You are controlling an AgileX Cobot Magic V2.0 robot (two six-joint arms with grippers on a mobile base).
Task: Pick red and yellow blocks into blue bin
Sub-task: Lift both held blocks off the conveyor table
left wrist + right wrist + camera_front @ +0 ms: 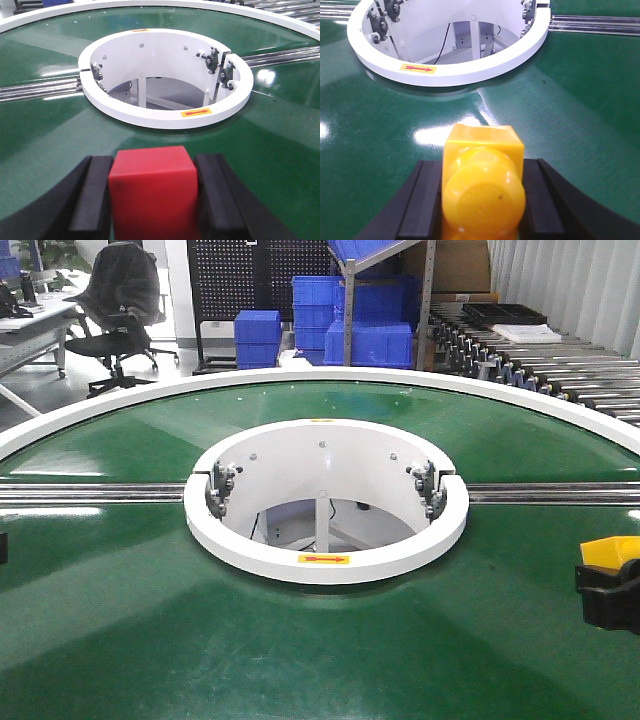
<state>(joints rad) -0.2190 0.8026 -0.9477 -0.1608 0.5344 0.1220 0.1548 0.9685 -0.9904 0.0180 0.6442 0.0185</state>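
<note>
My left gripper (153,166) is shut on the red block (152,195), which sits squarely between the two black pads above the green table top (45,145). My right gripper (482,166) is shut on the yellow block (484,175), with its round stud facing the camera. In the front view the right gripper (608,578) shows at the right edge with the yellow block (612,552) in it. Only a dark sliver of the left gripper (2,546) shows at the left edge. The blue bin is out of view.
A white ring (325,568) surrounds an open hole in the middle of the round green table. Metal rails (90,492) run left and right from it. A roller conveyor (560,360) stands at the back right, and stacked ribbed blue crates (370,330) stand behind the table.
</note>
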